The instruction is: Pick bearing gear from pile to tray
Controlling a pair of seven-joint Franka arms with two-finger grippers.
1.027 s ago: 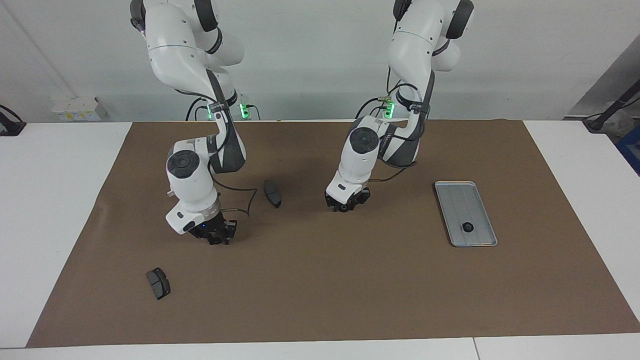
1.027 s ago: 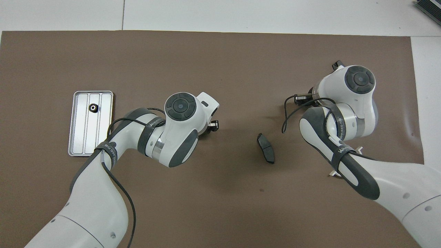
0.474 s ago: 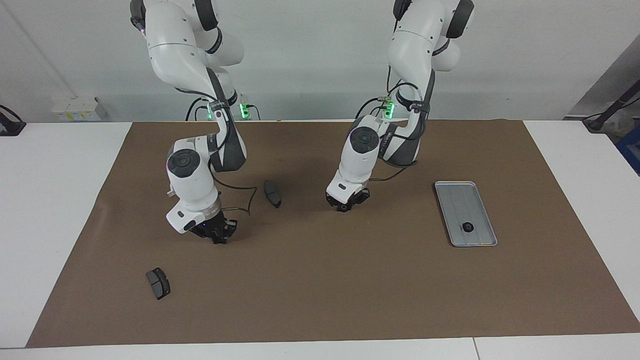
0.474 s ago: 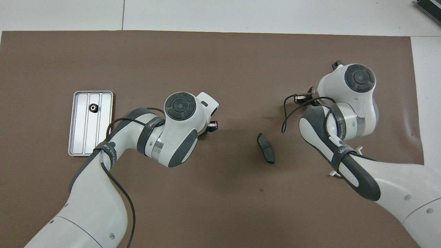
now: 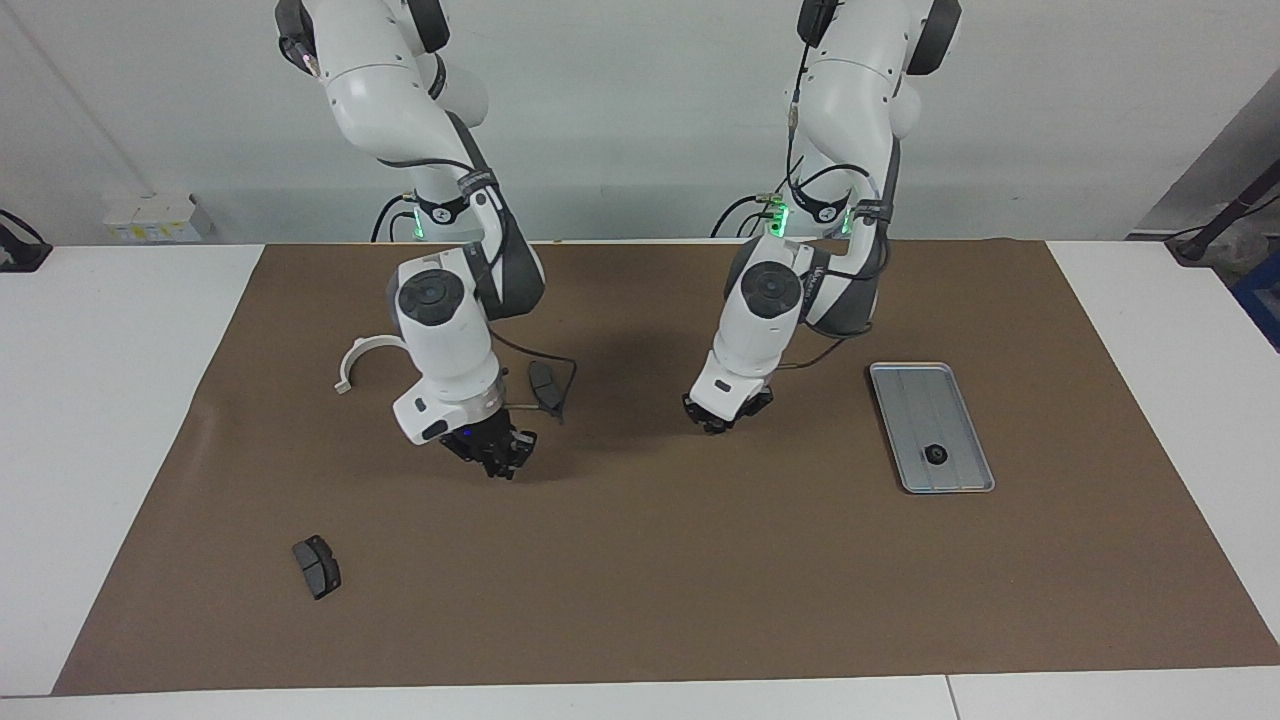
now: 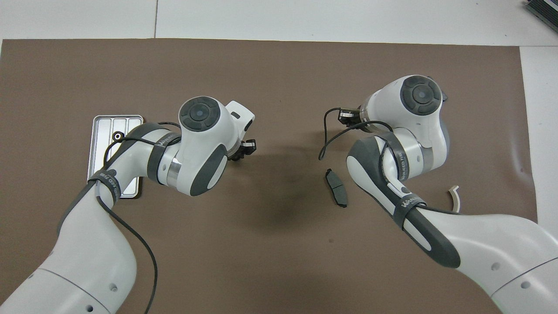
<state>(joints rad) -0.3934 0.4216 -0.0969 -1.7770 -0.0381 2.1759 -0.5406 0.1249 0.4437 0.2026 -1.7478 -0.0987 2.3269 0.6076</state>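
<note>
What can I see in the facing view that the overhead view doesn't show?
Only facing: the brake pad farthest from the robots, all but hidden under the right arm overhead, and the whole white bracket. Only overhead: the other brake pad unobstructed. Both: the tray, one gear in it, both arms.

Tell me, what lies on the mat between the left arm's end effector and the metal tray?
Nothing: in the facing view, only bare brown mat stretches from the left end effector to the tray, where one black gear sits.
</note>
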